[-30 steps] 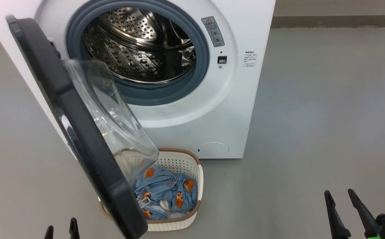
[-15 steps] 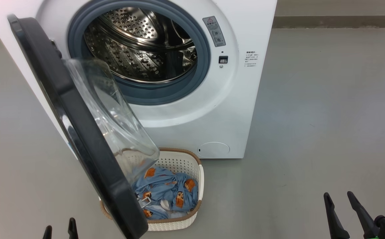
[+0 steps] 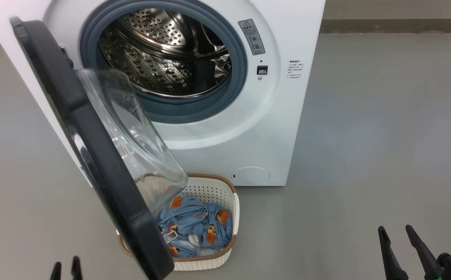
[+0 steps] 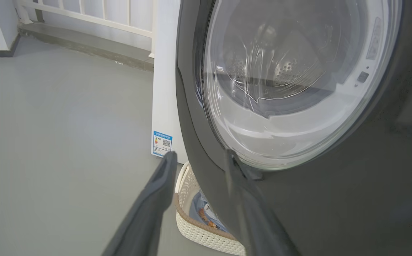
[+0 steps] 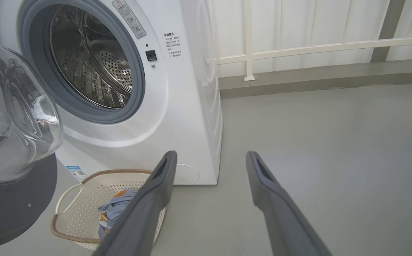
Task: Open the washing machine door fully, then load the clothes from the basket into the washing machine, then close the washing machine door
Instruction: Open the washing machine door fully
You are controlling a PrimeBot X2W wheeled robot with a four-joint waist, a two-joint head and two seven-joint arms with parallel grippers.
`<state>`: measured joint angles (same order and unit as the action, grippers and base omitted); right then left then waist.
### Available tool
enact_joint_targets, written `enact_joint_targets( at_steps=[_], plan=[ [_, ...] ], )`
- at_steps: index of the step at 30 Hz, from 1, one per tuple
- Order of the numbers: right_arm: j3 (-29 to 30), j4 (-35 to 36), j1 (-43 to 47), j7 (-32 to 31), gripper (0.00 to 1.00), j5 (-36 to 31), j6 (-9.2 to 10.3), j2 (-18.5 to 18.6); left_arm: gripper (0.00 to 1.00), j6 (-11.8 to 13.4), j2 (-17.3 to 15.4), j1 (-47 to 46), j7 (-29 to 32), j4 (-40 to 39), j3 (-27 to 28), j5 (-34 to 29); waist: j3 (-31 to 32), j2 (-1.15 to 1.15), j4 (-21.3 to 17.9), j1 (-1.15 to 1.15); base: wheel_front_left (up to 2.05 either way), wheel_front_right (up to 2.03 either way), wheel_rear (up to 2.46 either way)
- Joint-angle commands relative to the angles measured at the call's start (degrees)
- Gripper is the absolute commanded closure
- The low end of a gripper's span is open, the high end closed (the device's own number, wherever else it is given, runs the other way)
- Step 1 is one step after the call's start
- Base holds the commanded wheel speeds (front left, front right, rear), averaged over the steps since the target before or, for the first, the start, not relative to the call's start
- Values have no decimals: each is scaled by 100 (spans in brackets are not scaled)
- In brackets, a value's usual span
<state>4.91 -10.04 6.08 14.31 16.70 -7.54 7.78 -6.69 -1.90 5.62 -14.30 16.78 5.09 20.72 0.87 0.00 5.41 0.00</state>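
Door (image 3: 100,163) hides part of basket (image 3: 202,265) & clothes (image 3: 194,221); L gripper (image 3: 66,266) & R gripper (image 3: 394,229) both spread, empty.

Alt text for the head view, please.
A white washing machine, its black door hanging open over a cream basket of blue bear-print clothes. The left gripper and right gripper show at the bottom edge, both open and empty.

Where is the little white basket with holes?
In the head view, the small cream-white perforated plastic basket sits low and centre on the grey floor, right before the white washing machine, its left part hidden behind the open round black door.
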Motion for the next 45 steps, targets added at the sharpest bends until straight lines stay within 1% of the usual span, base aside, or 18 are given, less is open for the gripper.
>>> enact_joint_targets(
  at_steps=[1, 11, 15, 20, 22, 26, 29, 32, 36, 39, 42, 45],
  plan=[
    [-70, 96, -138, 69, 0, -82, 5, 89, 100, 85, -98, -133, -70, -157, 217, -71, 11, 0, 7, 0, 0, 0, 0],
    [-33, 27, -111, 69, 0, -126, 5, 65, 100, 211, -98, -108, -70, -313, 305, -97, 72, 0, 93, 0, 0, 0, 0],
    [-41, 29, -110, 69, 0, -124, 5, 67, 100, 392, -98, -111, -70, -530, 513, 1, 85, 0, 128, 0, 0, 0, 0],
    [-30, -7, -83, 69, 0, -124, 5, 73, 100, 659, -98, -209, -70, -1157, 846, 107, 85, 0, 206, 0, 0, 0, 0],
    [-20, -28, -70, 69, 0, -137, 5, 76, 100, 726, -98, -250, -70, -1444, 915, 88, 76, 0, 250, 0, 0, 0, 0],
    [36, -60, -30, 69, 0, -148, 5, 69, 100, 1043, -98, -238, -70, -2227, 748, -14, 78, 0, 336, 0, 0, 0, 0],
    [65, -70, -16, 69, 0, -146, 5, 50, 100, 1176, -98, -272, -70, -2873, 626, -72, 72, 0, 395, 0, 0, 0, 0],
    [82, -79, -16, 69, 0, -139, 5, 29, 100, 1194, -98, -300, -70, -3514, 336, -182, 71, 0, 455, 0, 0, 0, 0],
    [72, -87, -6, 69, 0, -131, 5, 10, 100, 1106, -98, -311, -70, -4217, -288, -410, 80, 0, 518, 0, 0, 0, 0],
    [74, -99, 21, 69, 0, -117, 5, 3, 100, 928, -98, -332, -70, -4671, -847, -612, 101, 0, 567, 0, 0, 0, 0],
    [66, -175, 91, 69, 0, -127, 5, 7, 100, 730, -98, -377, -7, -5069, -1529, -678, 126, 0, 645, 0, 0, 0, 0],
    [85, -226, 126, 69, 0, -132, 5, -11, 100, 672, -98, -376, 220, -5270, -2107, -527, 128, 0, 691, 0, 0, 0, 0]
  ],
)
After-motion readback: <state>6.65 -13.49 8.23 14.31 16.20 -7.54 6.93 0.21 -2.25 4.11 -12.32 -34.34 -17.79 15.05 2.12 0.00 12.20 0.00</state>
